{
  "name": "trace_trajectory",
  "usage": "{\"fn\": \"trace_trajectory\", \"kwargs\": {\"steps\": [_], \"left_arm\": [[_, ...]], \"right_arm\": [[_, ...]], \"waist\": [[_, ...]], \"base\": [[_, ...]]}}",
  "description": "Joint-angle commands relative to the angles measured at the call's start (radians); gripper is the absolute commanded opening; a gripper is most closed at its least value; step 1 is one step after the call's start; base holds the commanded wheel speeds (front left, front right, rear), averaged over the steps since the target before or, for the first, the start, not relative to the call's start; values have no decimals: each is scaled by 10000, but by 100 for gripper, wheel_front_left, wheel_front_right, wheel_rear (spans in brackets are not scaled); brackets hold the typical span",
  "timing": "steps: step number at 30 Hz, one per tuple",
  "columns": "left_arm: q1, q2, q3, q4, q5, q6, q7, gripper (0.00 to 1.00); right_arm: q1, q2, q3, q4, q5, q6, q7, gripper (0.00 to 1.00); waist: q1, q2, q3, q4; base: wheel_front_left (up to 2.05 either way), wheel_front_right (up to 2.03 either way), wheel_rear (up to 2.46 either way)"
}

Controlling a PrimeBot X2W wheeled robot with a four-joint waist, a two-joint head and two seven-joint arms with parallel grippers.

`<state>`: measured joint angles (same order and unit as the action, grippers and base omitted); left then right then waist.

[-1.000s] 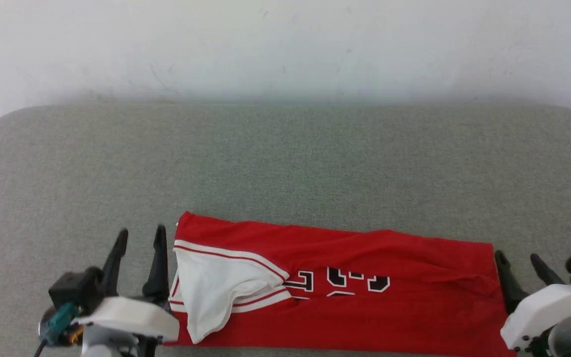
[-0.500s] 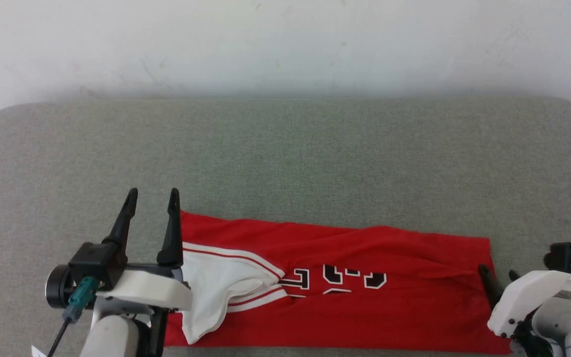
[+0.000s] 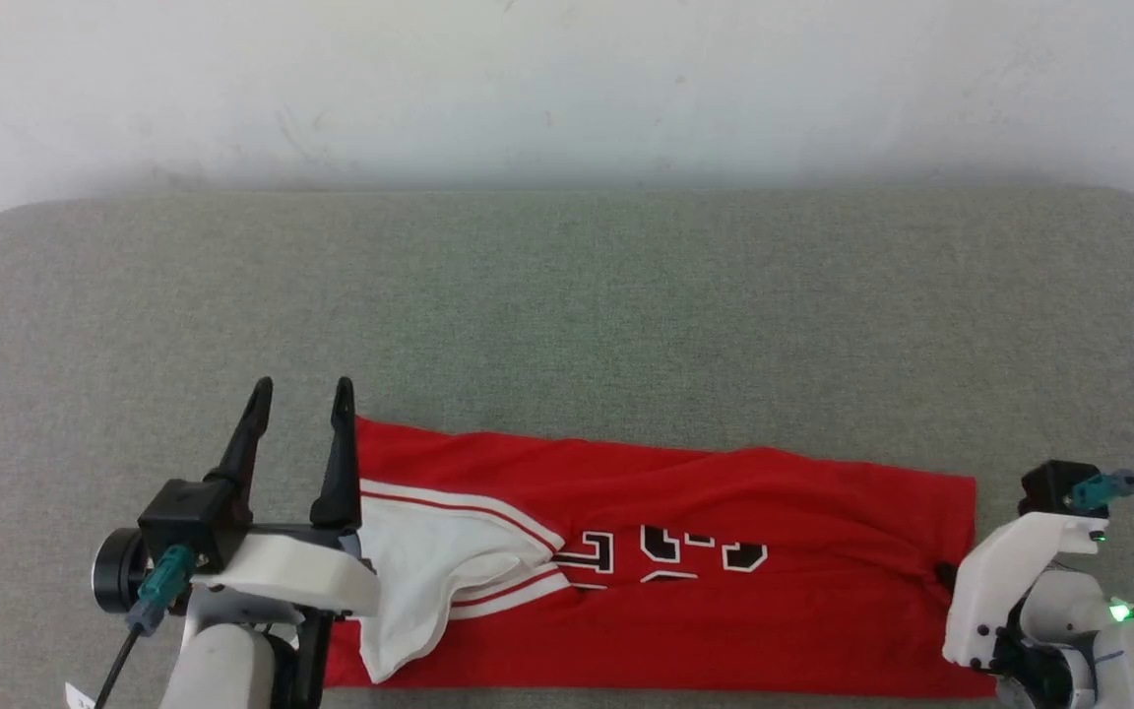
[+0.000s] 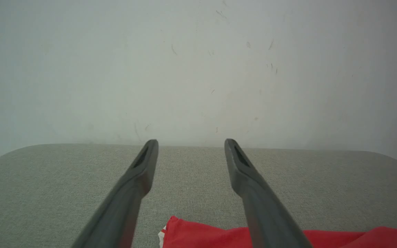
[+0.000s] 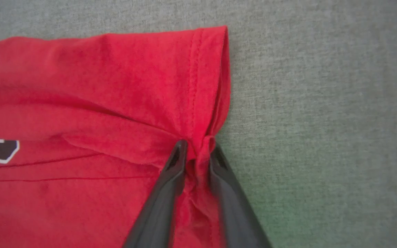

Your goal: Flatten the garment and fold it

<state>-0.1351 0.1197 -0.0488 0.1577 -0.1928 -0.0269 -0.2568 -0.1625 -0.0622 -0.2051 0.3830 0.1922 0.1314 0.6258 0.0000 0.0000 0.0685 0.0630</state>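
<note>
Pressure is going on at the hem end: the right gripper (image 5: 195, 148) is squeezing a bunched fold of the garment (image 3: 685, 522), red cloth puckering between its two dark fingers. That garment is lying as a long narrow band along the near edge of the grey padded surface (image 3: 567, 295), with its white sleeve (image 3: 429, 571) flopping over the end on the robot's left and its hem on the right. Over there the left gripper (image 3: 299, 394) is standing released, fingers spread and grasping nothing, its inner finger sitting just beside the shoulder corner. By my reading, flattening is done and the fold across the length is still to come. Next is calling for a drag of that pinched hem to the right, away from the sleeve end. I'm thinking the left needs no bite on its own corner yet, as the whole band is to slide along.
</note>
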Motion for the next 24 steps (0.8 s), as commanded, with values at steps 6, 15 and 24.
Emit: {"fn": "trace_trajectory", "kwargs": {"steps": [6,15,24], "left_arm": [[-93,-168,282,113,158,-209,-49,100],[-45,-318,535,74,300,-348,-49,100],[-47,-448,636,106,413,-455,-49,100]], "right_arm": [[275,119,-305,-428,-659,-7,-66,0],[49,120,-2220,-742,-2715,-7,-1161,0],[-400,-72,-3516,-558,-4063,-7,-1722,0]], "waist": [[0,0,4,-26],[0,0,96,-99],[0,0,153,-145]], "base": [[0,0,0],[0,0,0],[0,0,0]]}}
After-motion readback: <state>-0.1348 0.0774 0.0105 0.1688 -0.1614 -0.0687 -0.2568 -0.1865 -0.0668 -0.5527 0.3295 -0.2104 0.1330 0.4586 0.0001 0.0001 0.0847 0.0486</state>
